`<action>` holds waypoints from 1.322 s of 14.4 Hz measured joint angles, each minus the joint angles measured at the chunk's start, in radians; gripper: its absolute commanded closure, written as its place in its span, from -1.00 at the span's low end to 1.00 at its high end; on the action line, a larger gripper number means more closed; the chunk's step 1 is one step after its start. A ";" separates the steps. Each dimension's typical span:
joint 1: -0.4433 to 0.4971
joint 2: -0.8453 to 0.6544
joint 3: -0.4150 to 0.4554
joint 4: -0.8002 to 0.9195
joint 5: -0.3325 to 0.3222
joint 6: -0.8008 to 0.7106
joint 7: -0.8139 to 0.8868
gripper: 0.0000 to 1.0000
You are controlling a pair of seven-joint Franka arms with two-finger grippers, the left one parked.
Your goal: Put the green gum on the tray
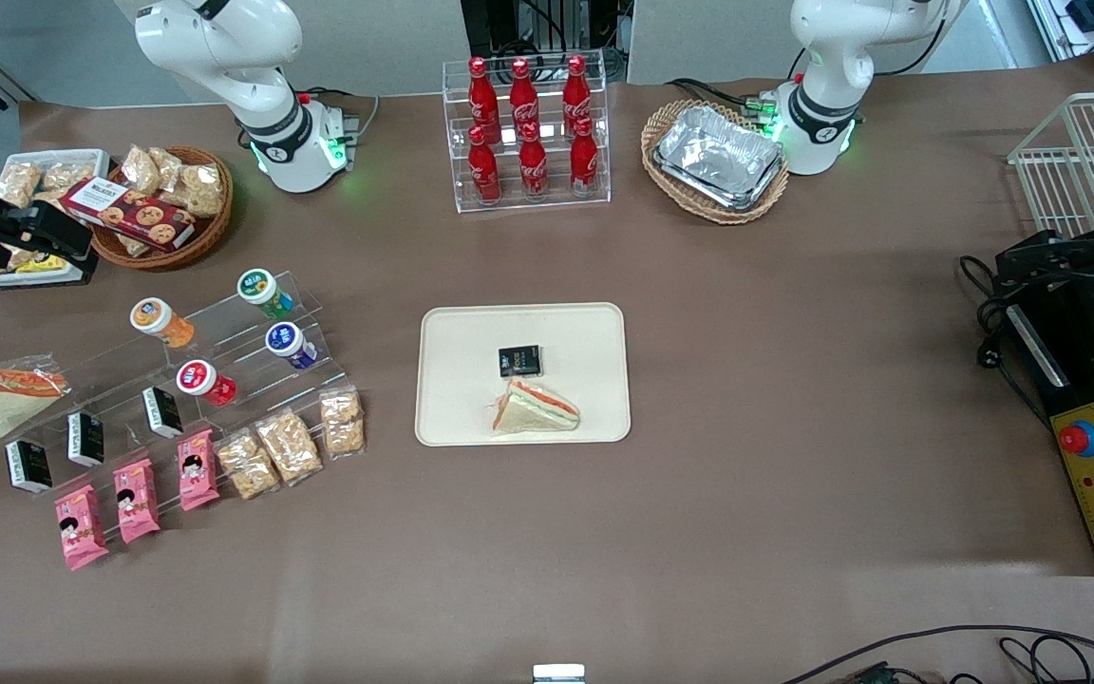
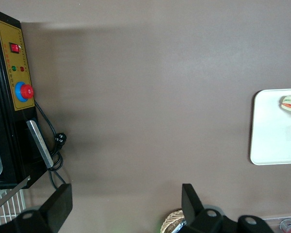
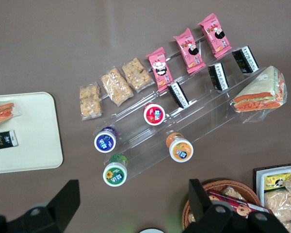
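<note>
Evidently gripper (image 3: 131, 206) wide apart, empty.

Even, bright overhead light fills the scene, and the brown paper-covered table (image 1: 746, 399) shows soft broad shadows, darkest toward the parked arm's end beside the black control box (image 1: 1079, 418). The crinkled silver foil trays (image 1: 720, 156) glare white, and the clear acrylic stepped rack (image 3: 150, 131) carries faint reflections. Green status lights glow at both arm bases. In the right wrist view the black two-finger gripper (image 3: 131, 208) looks dark and slightly soft, its fingers spread wide apart; the table surface stays sharp.
</note>
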 measured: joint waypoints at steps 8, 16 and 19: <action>0.000 0.001 0.000 -0.003 0.015 -0.001 0.000 -1.00; 0.003 0.000 0.000 -0.003 0.016 -0.031 -0.088 -1.00; 0.003 0.000 -0.004 -0.003 0.021 -0.045 -0.150 -1.00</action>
